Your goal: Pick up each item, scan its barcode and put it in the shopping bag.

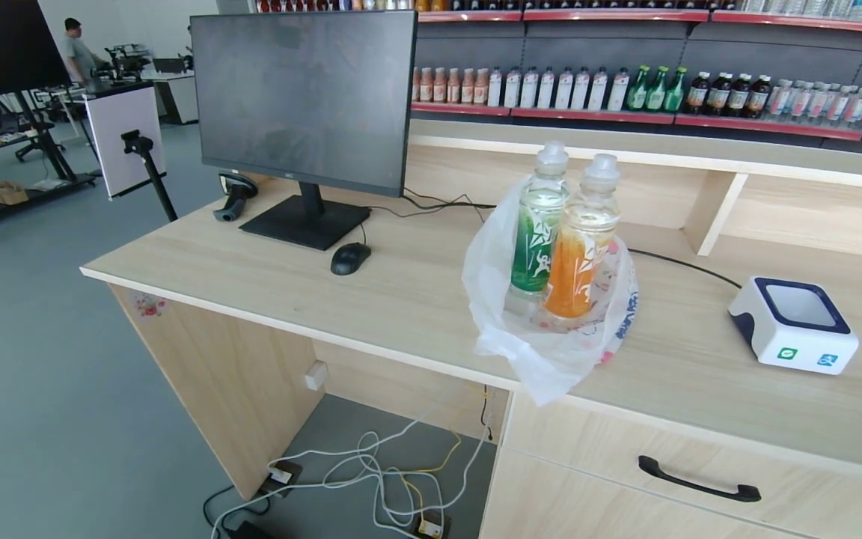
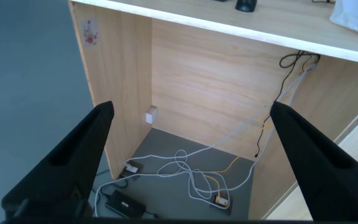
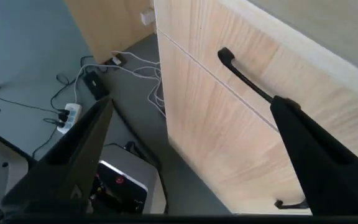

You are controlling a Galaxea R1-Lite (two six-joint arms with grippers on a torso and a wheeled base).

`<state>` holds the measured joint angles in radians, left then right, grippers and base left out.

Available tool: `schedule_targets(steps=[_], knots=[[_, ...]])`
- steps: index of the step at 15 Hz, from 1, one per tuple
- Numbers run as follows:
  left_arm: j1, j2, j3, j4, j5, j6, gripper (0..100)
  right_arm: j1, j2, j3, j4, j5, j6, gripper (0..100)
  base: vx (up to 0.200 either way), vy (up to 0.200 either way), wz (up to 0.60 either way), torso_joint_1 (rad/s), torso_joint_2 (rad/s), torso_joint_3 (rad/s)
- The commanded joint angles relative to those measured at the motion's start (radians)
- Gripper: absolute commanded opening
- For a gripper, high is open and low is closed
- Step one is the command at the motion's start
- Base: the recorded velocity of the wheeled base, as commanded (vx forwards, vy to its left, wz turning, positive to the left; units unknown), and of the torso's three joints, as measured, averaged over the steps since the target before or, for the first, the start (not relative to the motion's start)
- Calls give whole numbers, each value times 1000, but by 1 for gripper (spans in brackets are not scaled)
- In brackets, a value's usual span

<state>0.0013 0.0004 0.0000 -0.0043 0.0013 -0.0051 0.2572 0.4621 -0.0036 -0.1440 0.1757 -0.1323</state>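
Observation:
A thin white shopping bag (image 1: 551, 337) sits on the wooden counter (image 1: 401, 299), near its front edge. Two bottles stand upright inside the bag: a green-labelled bottle (image 1: 538, 228) and an orange-labelled bottle (image 1: 579, 247), side by side and touching. A white barcode scanner (image 1: 793, 324) with a dark window rests on the counter to the right of the bag. My left gripper (image 2: 191, 155) hangs open below counter height, facing the opening under the counter. My right gripper (image 3: 191, 155) is open too, low down in front of the drawer front (image 3: 241, 124).
A monitor (image 1: 307, 97) stands at the counter's back left, with a mouse (image 1: 349, 258) in front of it and a handheld scanner (image 1: 233, 196) beside it. Cables (image 1: 371, 471) lie on the floor under the counter. A drawer handle (image 1: 699, 483) shows below the counter top. Shelves of bottles (image 1: 625, 90) stand behind.

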Motion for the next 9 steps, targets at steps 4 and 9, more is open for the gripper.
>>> schedule_targets(steps=[4,9], knots=[[0,1,0,0,0,-1,100,-309,-395,4,139,-93,85,100,0,0,0,0,0,0],[0,0,0,0,0,-1,100,-270,-458,4,143,-150,94,100,0,0,0,0,0,0]])
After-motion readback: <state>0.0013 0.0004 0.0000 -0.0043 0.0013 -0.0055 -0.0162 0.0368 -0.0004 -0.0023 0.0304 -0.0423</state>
